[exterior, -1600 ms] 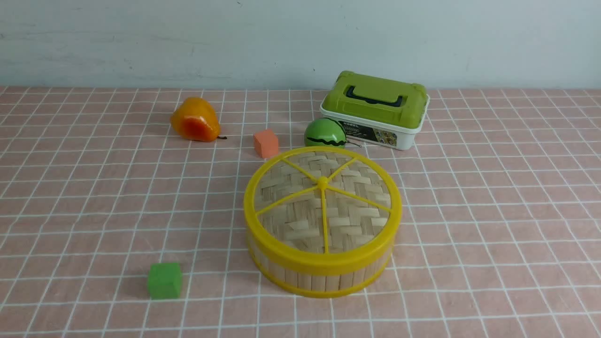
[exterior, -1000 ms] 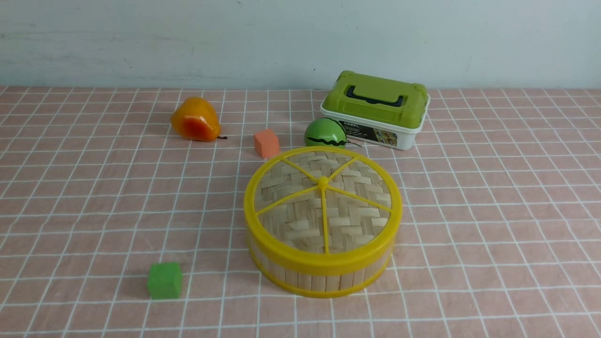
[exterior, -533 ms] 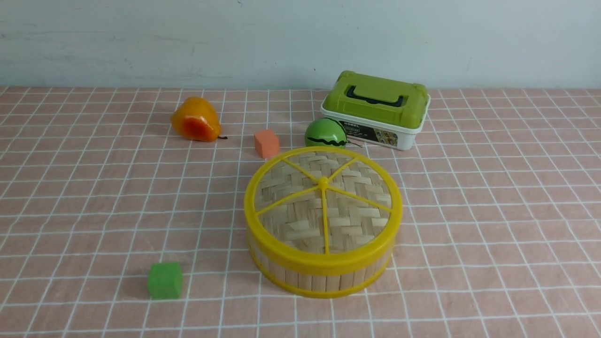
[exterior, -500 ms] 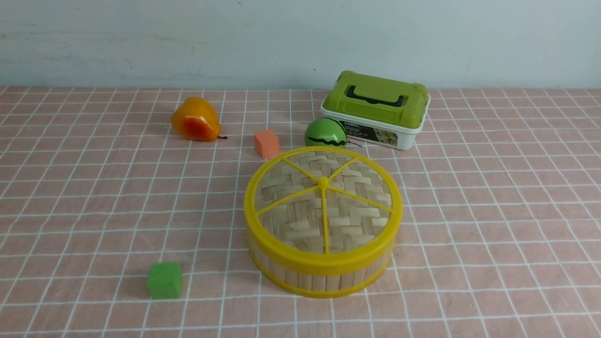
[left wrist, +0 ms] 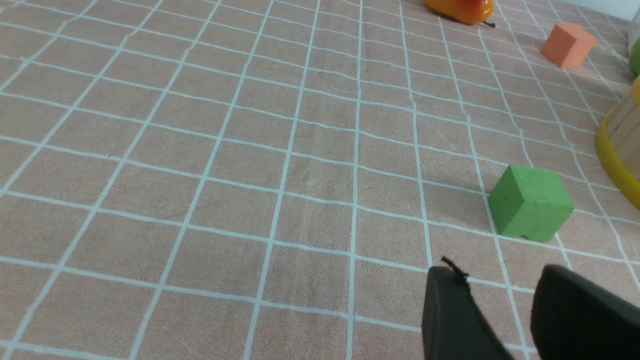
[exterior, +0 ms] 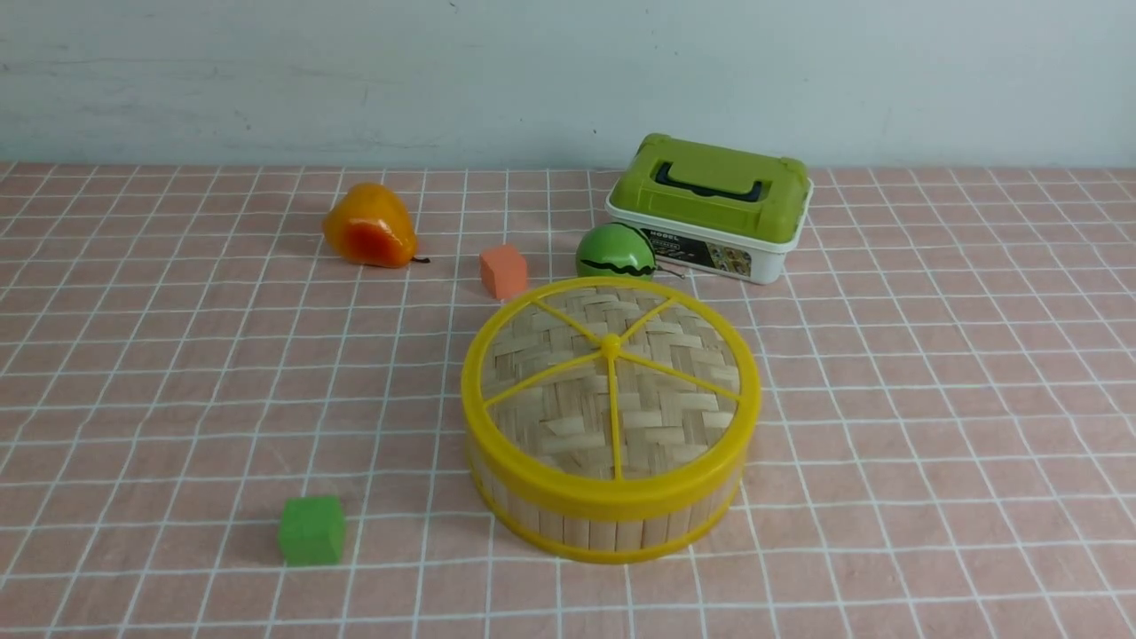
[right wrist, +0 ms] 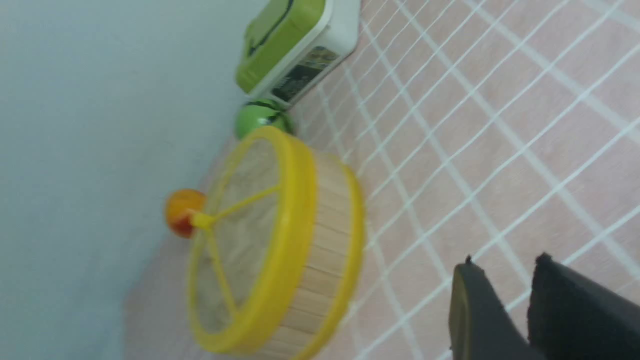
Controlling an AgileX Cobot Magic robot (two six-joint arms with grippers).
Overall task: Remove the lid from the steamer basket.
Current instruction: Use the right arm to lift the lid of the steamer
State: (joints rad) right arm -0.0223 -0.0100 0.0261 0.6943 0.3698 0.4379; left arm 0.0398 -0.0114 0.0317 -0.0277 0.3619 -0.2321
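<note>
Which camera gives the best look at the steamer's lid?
The front view: the whole lid shows from above, all five spokes and knob. The right wrist view shows it obliquely and blurred. The left wrist view catches only an edge of the steamer basket, hardly any lid.

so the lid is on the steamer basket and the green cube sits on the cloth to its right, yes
Not quite. The green cube sits to the left of the steamer basket, not its right; the front view shows this. The rest holds: the lid is on the basket and the cube rests on the cloth.
</note>
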